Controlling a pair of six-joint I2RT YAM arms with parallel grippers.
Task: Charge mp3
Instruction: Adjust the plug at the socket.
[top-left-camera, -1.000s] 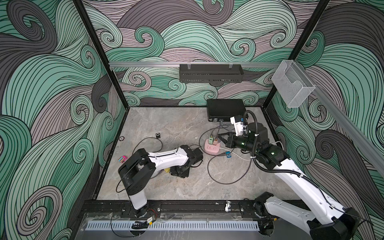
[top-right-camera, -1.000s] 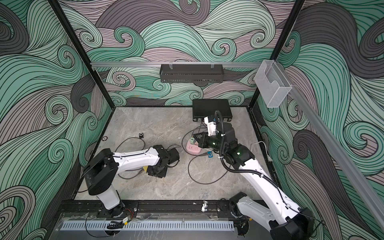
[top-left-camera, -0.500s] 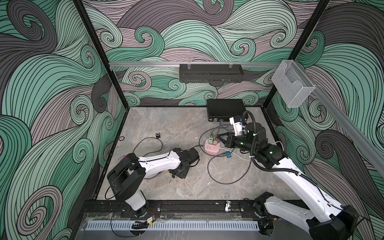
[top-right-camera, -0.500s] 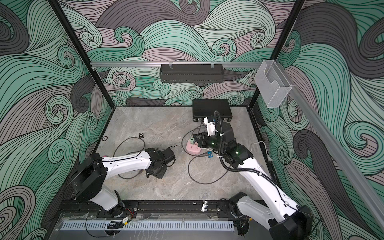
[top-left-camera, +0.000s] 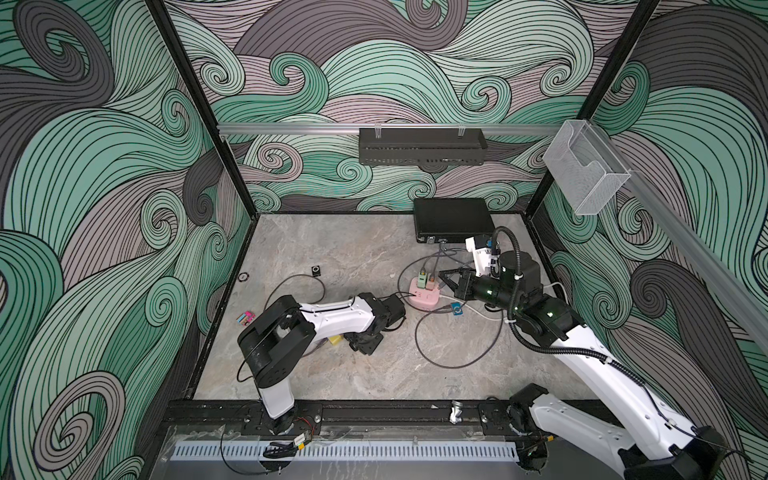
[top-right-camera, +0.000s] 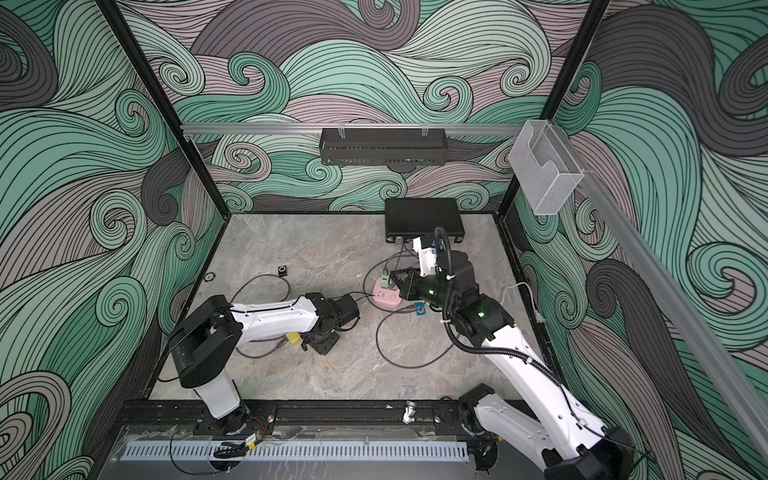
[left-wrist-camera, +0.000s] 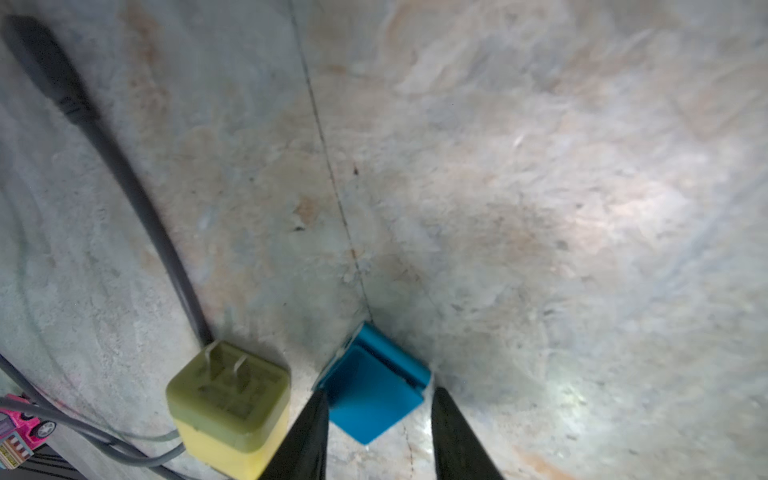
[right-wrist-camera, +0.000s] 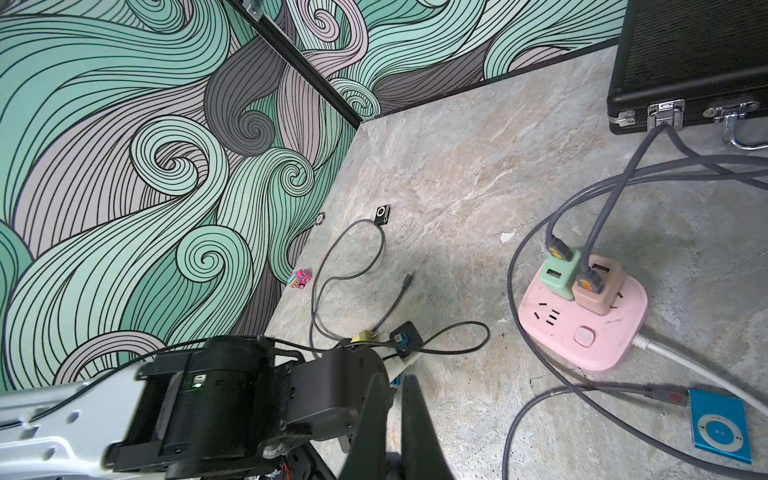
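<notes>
A blue square mp3 (left-wrist-camera: 374, 395) lies clip side up on the stone floor. My left gripper (left-wrist-camera: 376, 419) is open astride it; one finger (left-wrist-camera: 309, 436) touches its edge and the other stands clear. A yellow charger plug (left-wrist-camera: 228, 403) lies beside it, prongs up, and shows in a top view (top-left-camera: 335, 340). A second blue mp3 (right-wrist-camera: 720, 428) has a grey cable plugged in and lies by the pink power strip (right-wrist-camera: 582, 324), which carries a green and a beige adapter. My right gripper (right-wrist-camera: 392, 380) is shut and empty, hovering next to the strip (top-left-camera: 424, 297).
A black mp3 (top-left-camera: 316, 271) lies toward the left wall, with a loose grey cable end (right-wrist-camera: 409, 277) nearby. A black case (top-left-camera: 453, 218) stands at the back. A pink toy car (top-left-camera: 245, 319) sits by the left wall. Grey cable loops (top-left-camera: 453, 361) cross the floor.
The left arm's elbow swung out to the left and came back, while its gripper stayed at the same spot. The right arm has moved slightly to the right and front.
</notes>
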